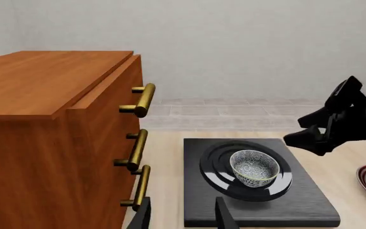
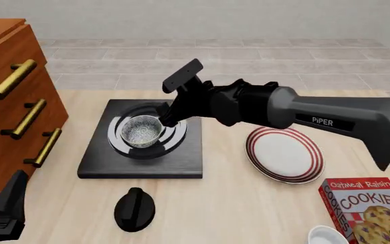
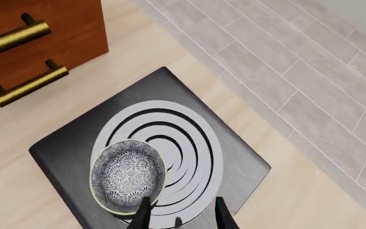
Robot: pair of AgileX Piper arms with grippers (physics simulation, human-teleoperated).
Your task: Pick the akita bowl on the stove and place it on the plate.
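Observation:
The akita bowl (image 2: 142, 131) is small and speckled grey-white. It sits upright on the burner rings of the black stove (image 2: 181, 163). My right gripper (image 2: 167, 120) hangs open just above the bowl's right rim, with nothing between its fingers. In the right wrist view the bowl (image 3: 127, 174) lies just beyond the open right gripper (image 3: 181, 217), left of the ring centre on the stove (image 3: 240, 167). The red-striped white plate (image 2: 284, 154) lies right of the stove. My left gripper (image 2: 5, 211) stays low at the near left, open (image 1: 184, 217), facing the bowl (image 1: 255, 168).
A wooden drawer cabinet (image 2: 5, 117) with brass handles stands left of the stove. A black knob (image 2: 134, 208) lies in front of the stove. A cookies box (image 2: 367, 208) and a plain white bowl (image 2: 327, 237) sit at the near right.

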